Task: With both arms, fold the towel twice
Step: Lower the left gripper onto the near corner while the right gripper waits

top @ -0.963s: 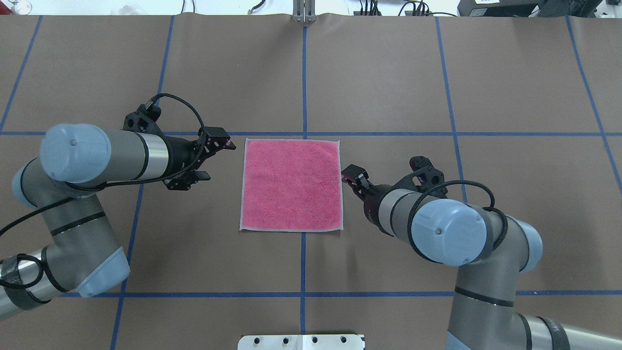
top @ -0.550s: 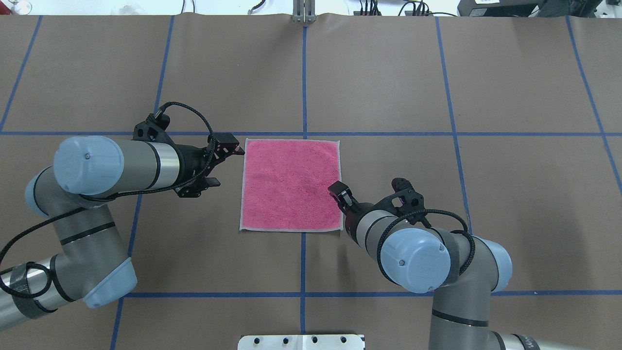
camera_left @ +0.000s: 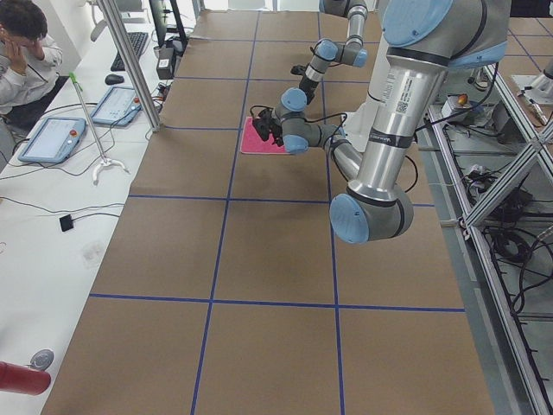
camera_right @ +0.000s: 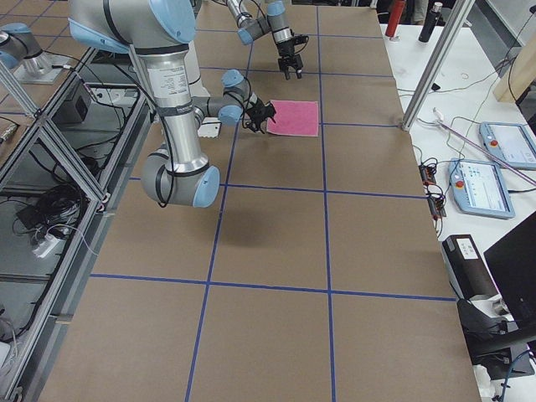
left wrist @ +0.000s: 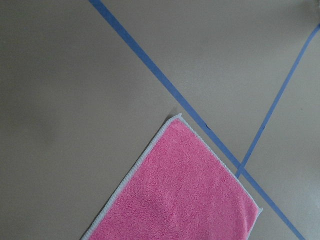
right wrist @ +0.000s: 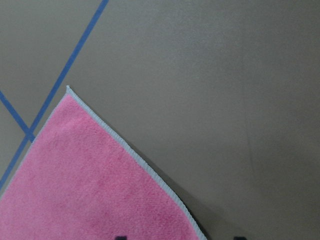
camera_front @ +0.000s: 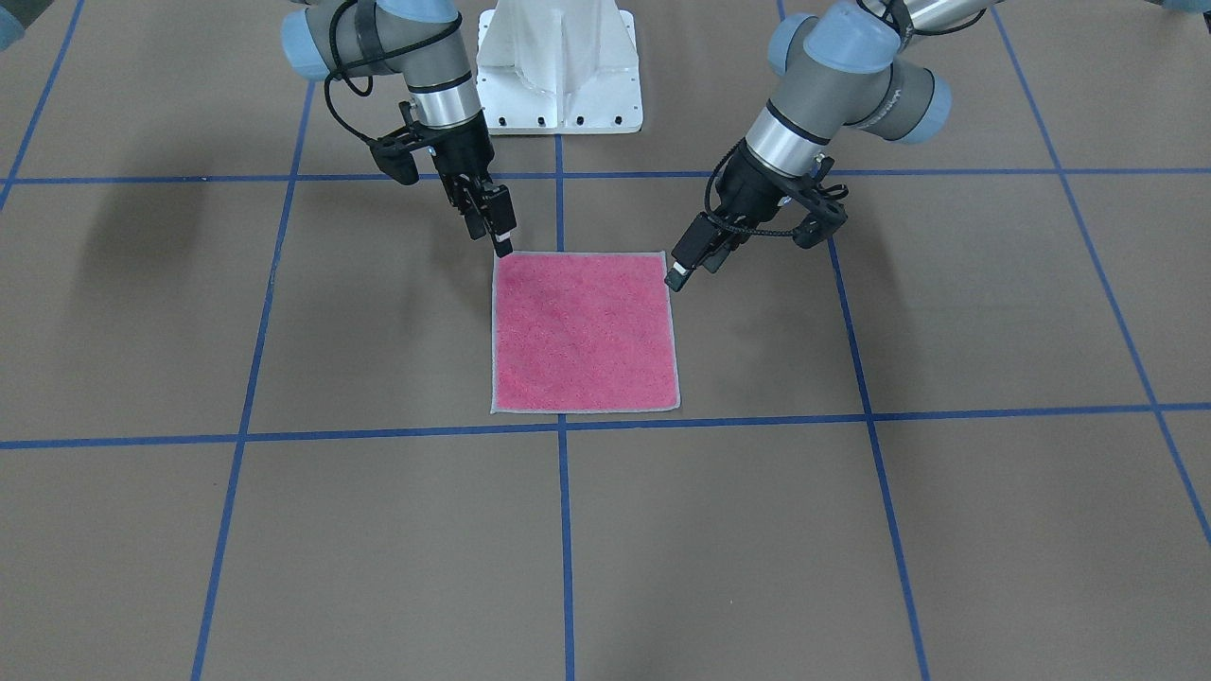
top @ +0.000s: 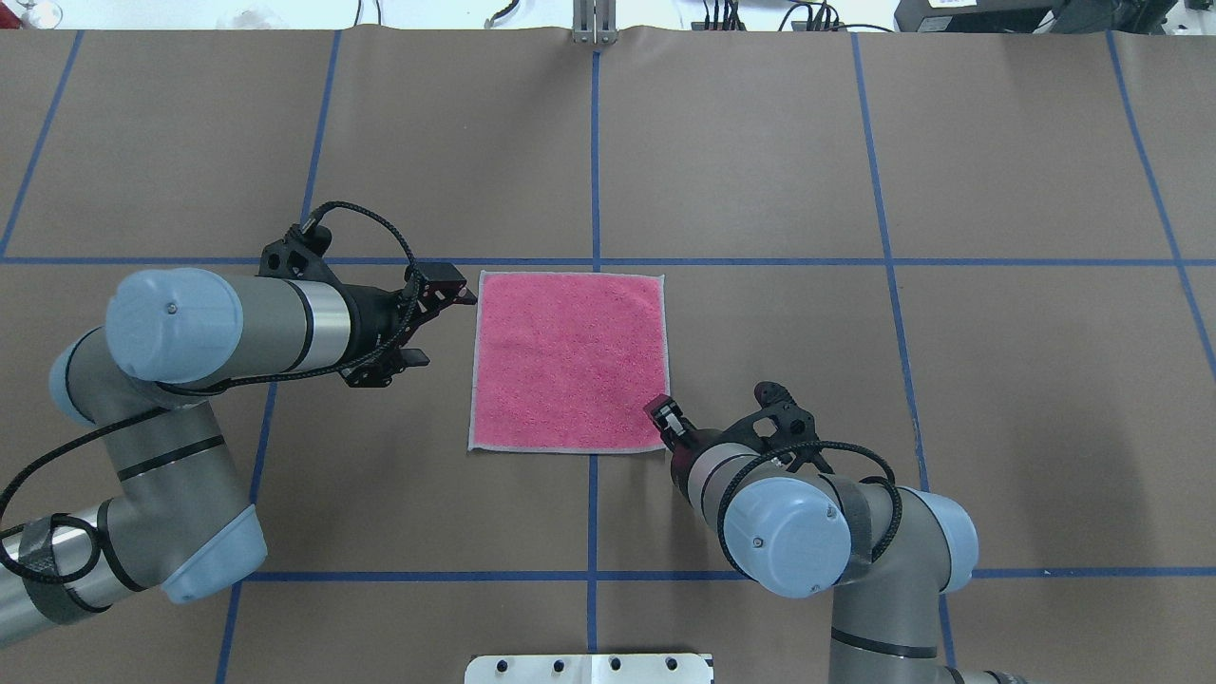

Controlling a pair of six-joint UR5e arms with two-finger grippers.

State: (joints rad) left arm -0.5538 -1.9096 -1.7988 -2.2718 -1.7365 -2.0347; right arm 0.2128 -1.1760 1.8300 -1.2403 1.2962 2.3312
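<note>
Towel: flat on bench, pink face up, unfolded. Square to the blue tape grid, far edge just short of a tape line.
Left hand: jaws wide, holding nothing, just beside the towel's left edge, apart from the cloth.
Right hand: low at the towel's near right corner. Its wrist view shows the jaws parted, straddling the right edge. Contact with the cloth: cannot tell.

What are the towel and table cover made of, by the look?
The towel looks like terry or microfibre cloth: matte pink, nubby pile, pale stitched border. The table cover is probably brown paper or thin sheet: matte, smooth, marked with blue tape.
</note>
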